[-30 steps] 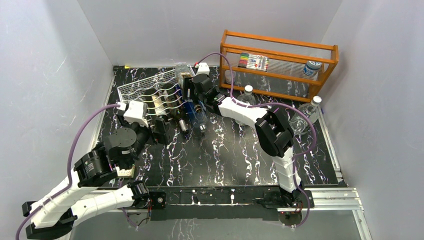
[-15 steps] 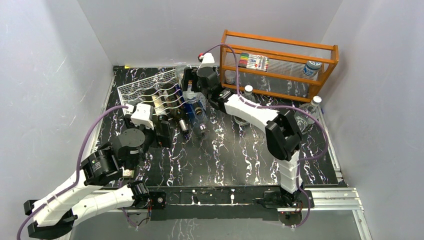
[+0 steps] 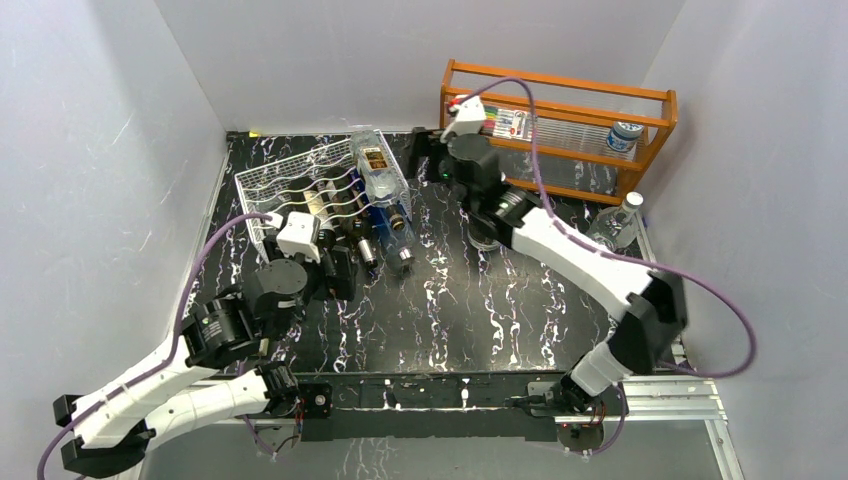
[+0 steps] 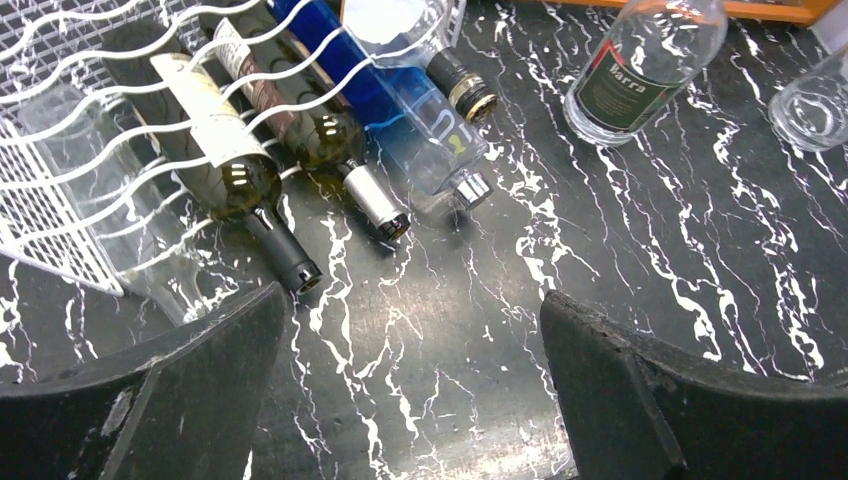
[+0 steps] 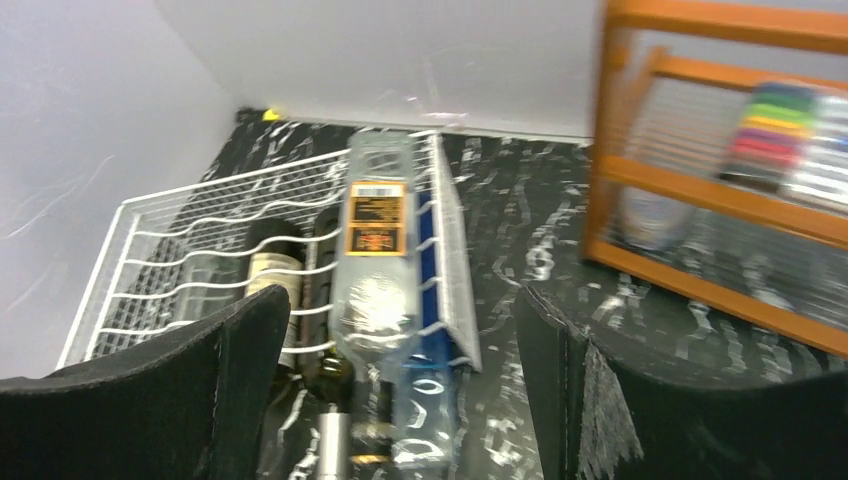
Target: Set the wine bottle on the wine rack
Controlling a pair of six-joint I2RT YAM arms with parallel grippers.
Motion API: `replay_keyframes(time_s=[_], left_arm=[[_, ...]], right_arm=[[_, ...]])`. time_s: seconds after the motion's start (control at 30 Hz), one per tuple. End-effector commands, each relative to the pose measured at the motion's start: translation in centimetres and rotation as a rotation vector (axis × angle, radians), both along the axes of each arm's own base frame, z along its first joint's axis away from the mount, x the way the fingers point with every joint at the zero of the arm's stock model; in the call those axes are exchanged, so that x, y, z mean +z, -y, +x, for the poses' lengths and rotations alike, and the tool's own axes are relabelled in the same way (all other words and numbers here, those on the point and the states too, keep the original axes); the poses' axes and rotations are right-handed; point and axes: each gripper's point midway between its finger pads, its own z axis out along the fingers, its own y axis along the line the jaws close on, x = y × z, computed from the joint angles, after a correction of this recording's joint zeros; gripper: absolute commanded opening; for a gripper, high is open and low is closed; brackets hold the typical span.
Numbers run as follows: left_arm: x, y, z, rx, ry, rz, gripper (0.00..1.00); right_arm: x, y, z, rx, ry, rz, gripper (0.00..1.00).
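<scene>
While the wine bottle [image 3: 378,165] lies flat atop the right end of the wine rack [image 3: 285,172], the right gripper [image 5: 400,300] hangs apart from it, fingers wide, beside the orange shelf [image 3: 560,110]. Beneath it a blue bottle [image 4: 400,110] and dark bottles [image 4: 215,150] fill the cradles, necks poking out. The left gripper [image 4: 410,300] is spread wide, holding nothing, near those necks.

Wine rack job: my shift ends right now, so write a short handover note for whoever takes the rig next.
Left gripper: open, empty, over the table in front of the wine rack.
Right gripper: open, empty, beside the rack's right end.
Clear wine bottle: lying on the rack's top wires at its right end, over a blue bottle; nothing touches it.
Done: bottle racked, it seems.
Left: withdraw both grippers; a green-labelled bottle stands on the table, possibly next.
</scene>
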Motion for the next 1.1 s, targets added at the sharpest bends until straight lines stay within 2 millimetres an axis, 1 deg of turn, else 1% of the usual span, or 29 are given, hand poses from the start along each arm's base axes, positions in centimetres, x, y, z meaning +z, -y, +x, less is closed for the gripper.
replay_keyframes(time_s=[0.0, 0.07, 0.13, 0.17, 0.2, 0.27, 0.33, 0.43, 0.47, 0.57, 0.6, 0.7, 0.8, 0.83, 0.93, 1.07], left_arm=[[-0.7, 0.0, 1.3, 0.131, -0.014, -0.053, 0.98], [-1.4, -0.1, 1.8, 0.199, -0.039, -0.048, 0.98], [-2.3, 0.4, 2.2, 0.241, -0.070, -0.057, 0.98], [-2.6, 0.9, 2.2, 0.231, -0.087, -0.057, 0.98], [-3.0, 2.1, 2.1, 0.185, -0.110, -0.056, 0.98], [-2.9, 3.9, 2.1, 0.087, -0.106, -0.045, 0.98], [-3.0, 4.6, 2.6, 0.067, -0.069, -0.050, 0.98], [-3.3, 5.7, 3.0, 0.003, -0.024, -0.041, 0.98], [-3.2, 6.2, 3.1, -0.016, -0.019, -0.046, 0.98], [-3.0, 7.7, 3.7, -0.042, -0.022, -0.029, 0.98], [-2.5, 8.0, 4.1, -0.037, -0.023, -0.014, 0.98], [-2.4, 8.9, 5.5, -0.038, -0.066, 0.045, 0.98], [-3.0, 9.9, 6.9, -0.082, -0.131, 0.001, 0.98], [-3.2, 10.4, 7.1, -0.122, -0.161, -0.032, 0.98], [-3.9, 10.2, 7.6, -0.139, -0.212, -0.068, 0.98], [-4.7, 9.1, 7.7, -0.152, -0.270, -0.051, 0.98]], right_arm=[[3.0, 8.4, -1.3, -0.191, 0.100, -0.065, 0.94], [1.7, 11.9, -1.2, -0.258, 0.065, -0.115, 0.95], [0.8, 15.0, -1.0, -0.293, 0.019, -0.146, 0.95], [0.3, 16.5, -1.0, -0.315, -0.005, -0.154, 0.96], [0.1, 17.8, -1.0, -0.332, -0.018, -0.156, 0.96], [-0.5, 19.7, -1.3, -0.353, -0.029, -0.165, 0.96], [-1.1, 20.6, -1.6, -0.337, -0.043, -0.173, 0.97], [-2.1, 21.0, -1.3, -0.298, -0.102, -0.182, 0.97], [-2.9, 21.0, -1.1, -0.296, -0.146, -0.198, 0.96], [-3.6, 19.9, -0.7, -0.240, -0.211, -0.223, 0.93], [-3.6, 19.4, -0.6, -0.217, -0.216, -0.220, 0.92], [-3.4, 18.0, -0.6, -0.143, -0.220, -0.209, 0.91], [-3.3, 17.1, -0.6, -0.094, -0.224, -0.202, 0.91], [-3.5, 16.8, -0.5, -0.079, -0.228, -0.210, 0.91], [-4.6, 16.8, 0.1, -0.076, -0.262, -0.248, 0.87], [-6.7, 16.6, 0.3, -0.059, -0.317, -0.295, 0.79]])
